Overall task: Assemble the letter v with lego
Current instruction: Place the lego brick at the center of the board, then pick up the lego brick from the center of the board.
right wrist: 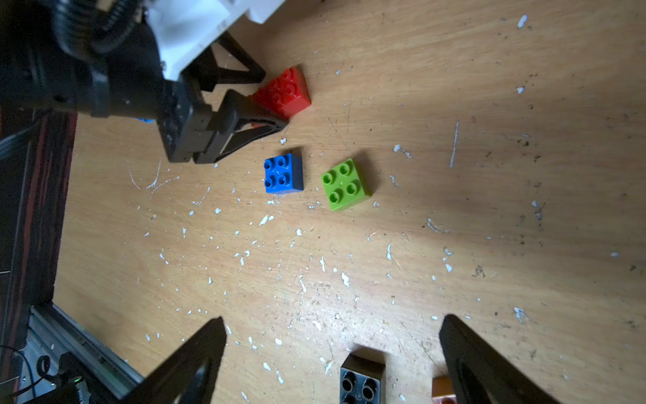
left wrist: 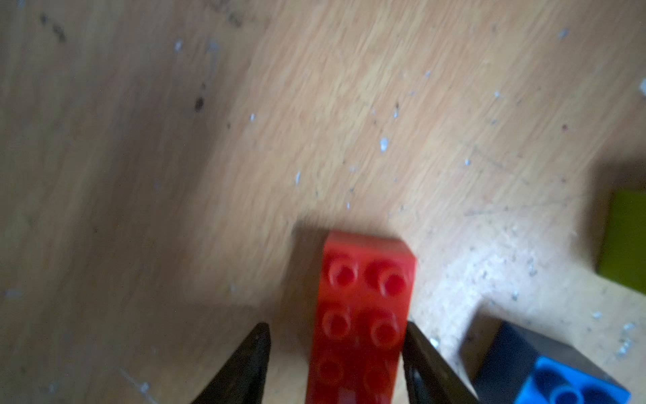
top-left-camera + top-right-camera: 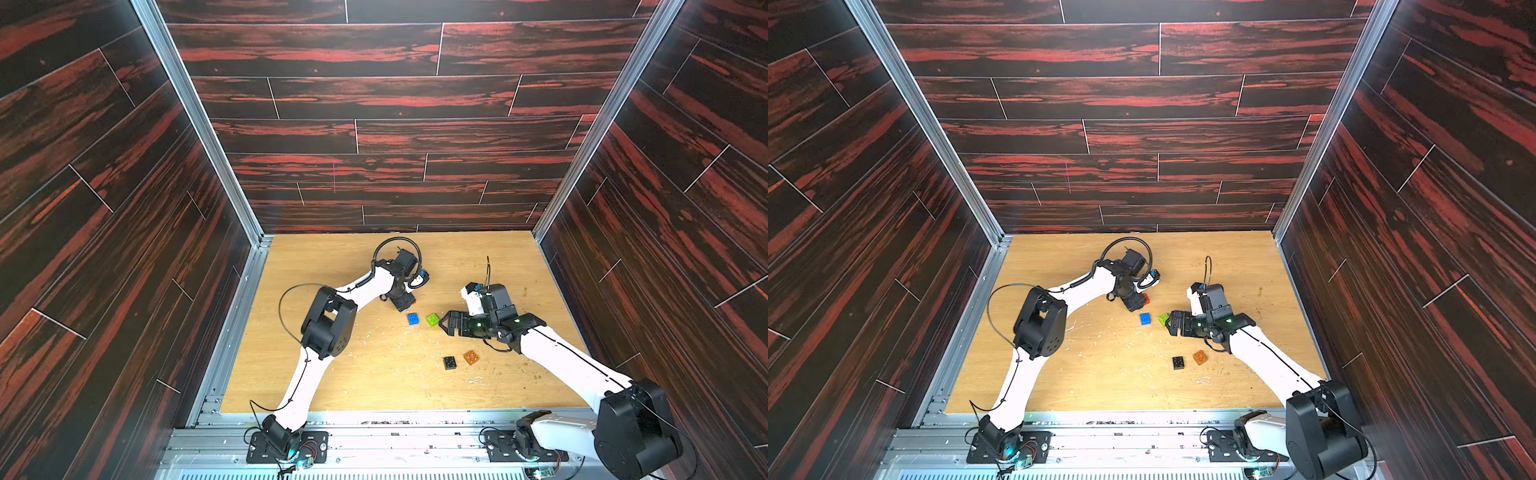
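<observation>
While the left gripper (image 2: 335, 327) stands with jaws apart astride the oblong red brick (image 2: 360, 314), studs up on the table (image 2: 174, 140), a square blue brick (image 1: 282, 174) and lime green brick (image 1: 345, 184) lie near; the right gripper (image 1: 334, 318) gapes wide.

We hold the left arm (image 3: 307, 374) bent at the elbow, left gripper (image 2: 335, 327) pointing down, jaws partly apart. The right arm (image 3: 569, 357) reaches inward, right gripper (image 1: 334, 320) spread wide.
</observation>
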